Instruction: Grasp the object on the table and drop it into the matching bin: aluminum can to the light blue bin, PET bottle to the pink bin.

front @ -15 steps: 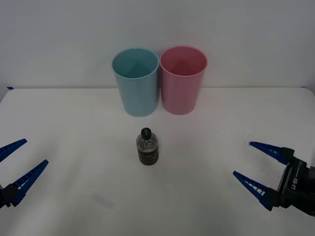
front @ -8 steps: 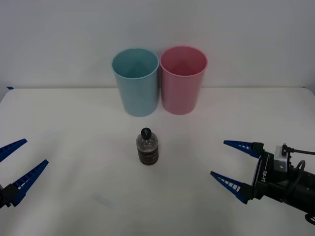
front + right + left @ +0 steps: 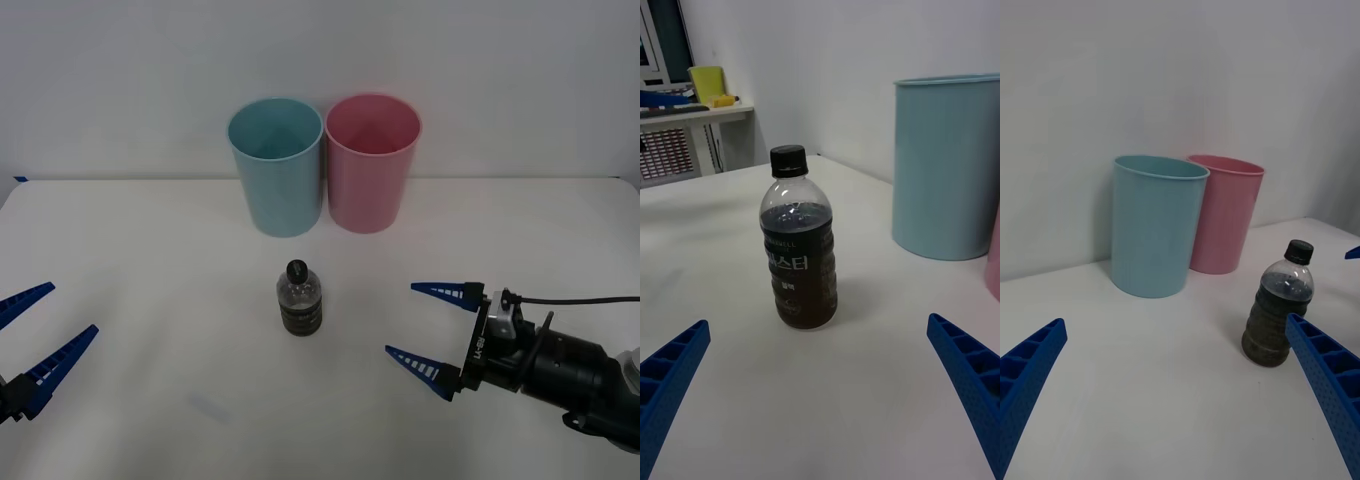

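The PET bottle (image 3: 299, 299) stands upright mid-tabletop (image 3: 150, 250), black cap up, in front of the light blue bin (image 3: 276, 166) and the pink bin (image 3: 371, 162), which sit side by side at the far edge. To its right the right end effector (image 3: 428, 325) is low over the tabletop, fingers spread wide and aimed at the bottle. The left end effector (image 3: 40, 335) waits well off at the near left, fingers also apart.

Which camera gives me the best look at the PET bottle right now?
The right wrist view: the PET bottle stands upright, close and centred, with cap and label clear. The front view shows it small, from above. In the left wrist view one blue finger overlaps its lower edge.
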